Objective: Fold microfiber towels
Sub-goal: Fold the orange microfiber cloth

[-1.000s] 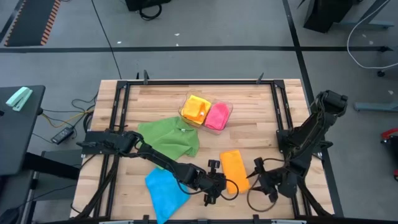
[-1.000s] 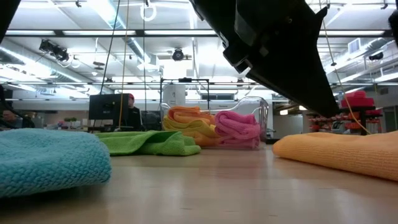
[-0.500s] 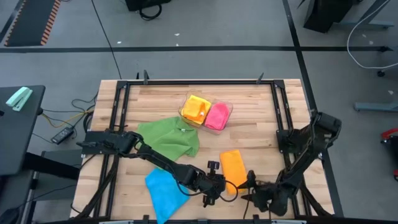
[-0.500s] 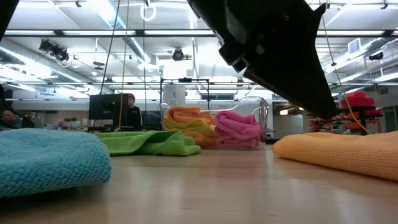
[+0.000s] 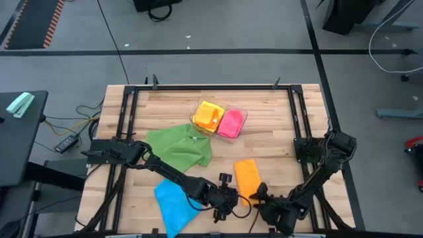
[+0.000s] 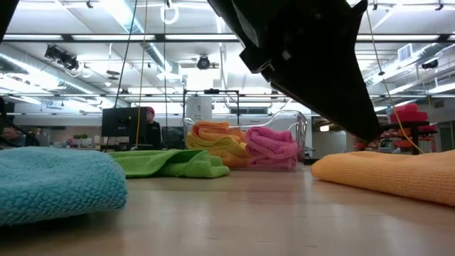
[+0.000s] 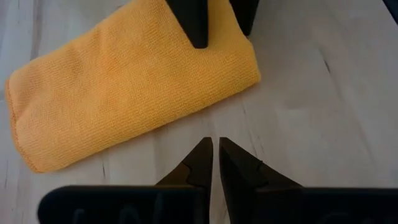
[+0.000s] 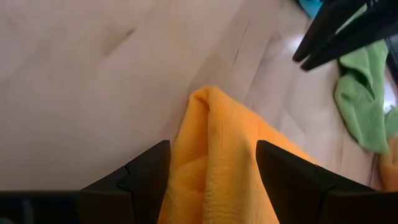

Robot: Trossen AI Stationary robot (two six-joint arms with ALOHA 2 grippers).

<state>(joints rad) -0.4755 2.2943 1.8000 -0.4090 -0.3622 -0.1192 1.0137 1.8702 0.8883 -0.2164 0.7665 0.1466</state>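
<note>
Wooden table (image 5: pixel 277 125) under both arms. Green towel (image 5: pixel 180 147) spread loosely, well away from both sets of jaws, toward the far side. Blue towel (image 5: pixel 174 201) lying flat near the front edge, beside the left arm's forearm. Orange towel (image 5: pixel 247 177) folded into a flat oblong, lying on bare wood. Clear plastic tray (image 5: pixel 239 125) at the far middle; two compartments, one with a yellow towel (image 5: pixel 208 115), the other with a pink towel (image 5: pixel 230 123). Left gripper (image 7: pixel 216 148) just short of the orange towel's long edge, jaws nearly together, holding nothing. Right gripper (image 8: pixel 211 158) at the orange towel's corner, jaws wide, one each side of the raised fold, not pinching.
</note>
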